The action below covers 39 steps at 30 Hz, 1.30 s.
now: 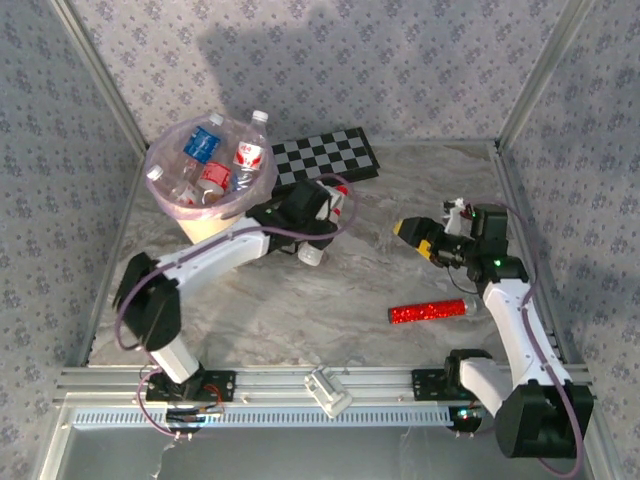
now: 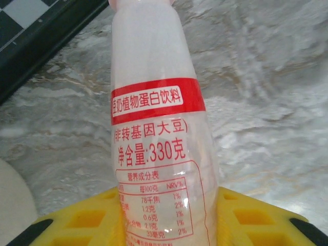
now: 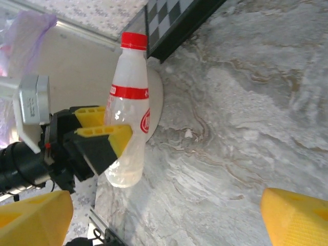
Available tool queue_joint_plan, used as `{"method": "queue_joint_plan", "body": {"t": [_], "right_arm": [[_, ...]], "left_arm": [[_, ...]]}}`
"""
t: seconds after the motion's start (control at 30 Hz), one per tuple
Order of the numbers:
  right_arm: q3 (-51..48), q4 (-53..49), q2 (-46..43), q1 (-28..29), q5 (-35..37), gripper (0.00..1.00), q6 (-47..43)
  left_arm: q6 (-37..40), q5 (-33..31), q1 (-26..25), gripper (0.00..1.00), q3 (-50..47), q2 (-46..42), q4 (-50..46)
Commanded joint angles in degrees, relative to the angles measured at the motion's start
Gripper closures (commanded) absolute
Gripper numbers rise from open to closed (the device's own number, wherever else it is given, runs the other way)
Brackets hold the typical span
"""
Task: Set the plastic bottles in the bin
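Observation:
A clear plastic bottle point(image 2: 159, 128) with a red band and red print is clamped between the yellow fingers point(image 2: 82, 220) of my left gripper point(image 2: 164, 223). The right wrist view shows that bottle point(image 3: 128, 102) and its red cap, gripped low on the body by the left gripper point(image 3: 115, 125), right beside the bin's cream wall point(image 3: 77, 66). From above, the bin point(image 1: 200, 222) with its pink liner holds several bottles point(image 1: 205, 145), and the left gripper point(image 1: 328, 215) sits just to its right. My right gripper point(image 1: 412, 232) is open and empty over the table, its yellow fingertips point(image 3: 31, 220) far apart.
A black-and-white checkerboard point(image 1: 325, 157) lies to the right of the bin, behind the held bottle. A red glittery tube point(image 1: 428, 311) lies on the marble table near the right arm. A small white part point(image 1: 328, 390) rests on the front rail. Patterned walls close in the table.

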Motion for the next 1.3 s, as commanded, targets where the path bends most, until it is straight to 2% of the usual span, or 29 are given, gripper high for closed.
{"method": "queue_joint_plan", "body": {"t": [0.0,0.17,0.27,0.43,0.57,0.7,0.8,0.87,0.9,0.97,1.0,1.13,1.17,1.27], "right_arm": [[2.56,5.06,0.34,3.07,-1.51,0.06,-0.23],[5.46,10.0,1.98,8.12,-2.73,0.04,-1.56],[9.85,8.7,4.74,11.51,-1.09,0.05,-4.35],[15.97,6.15,10.84,14.81,2.73,0.17,-7.44],[17.51,4.49,13.16,16.73,5.09,0.19,-9.37],[12.16,8.92,10.89,16.74,-0.57,0.18,-9.96],[7.65,11.88,8.77,16.72,-5.56,0.19,-13.42],[6.22,13.8,9.27,16.74,-9.94,0.36,-16.7],[6.48,13.84,10.28,16.74,-13.28,0.38,-18.05],[7.35,14.76,12.12,17.37,-18.91,0.34,-19.39],[7.82,15.1,12.66,18.09,-20.17,0.27,-19.92],[10.71,11.8,13.13,21.35,-17.56,0.03,-24.85],[11.56,10.79,13.43,21.89,-15.95,0.0,-25.9],[13.57,11.55,15.62,22.58,-15.15,0.0,-25.57]], "left_arm": [[-3.68,8.78,0.23,0.59,-8.42,-6.05,18.22],[-6.66,13.17,0.07,0.57,-20.54,-12.24,37.54],[-7.4,14.58,-0.02,0.57,-23.47,-13.81,42.37],[-9.02,16.16,-0.46,0.57,-26.11,-15.81,47.78],[-10.88,12.42,-0.38,0.59,-27.4,-17.9,49.65],[-18.2,9.28,2.1,0.62,-26.84,-19.62,49.15],[-27.6,13.21,5.83,0.63,-25.69,-19.32,49.12],[-31.63,16.81,6.88,0.63,-25.5,-18.52,51.48],[-32.75,18.08,6.84,0.62,-25.5,-18.24,52.71],[-34.09,19.78,6.69,0.62,-26.04,-18.28,55.69],[-34.43,19.85,6.71,0.62,-26.66,-18.65,57.42],[-34.35,20.46,6.29,0.62,-28.53,-19.77,61.91],[-34.35,20.87,6.02,0.62,-28.65,-19.76,62.67],[-34.47,21.43,4.86,0.62,-29.23,-19.63,65.66]]}}
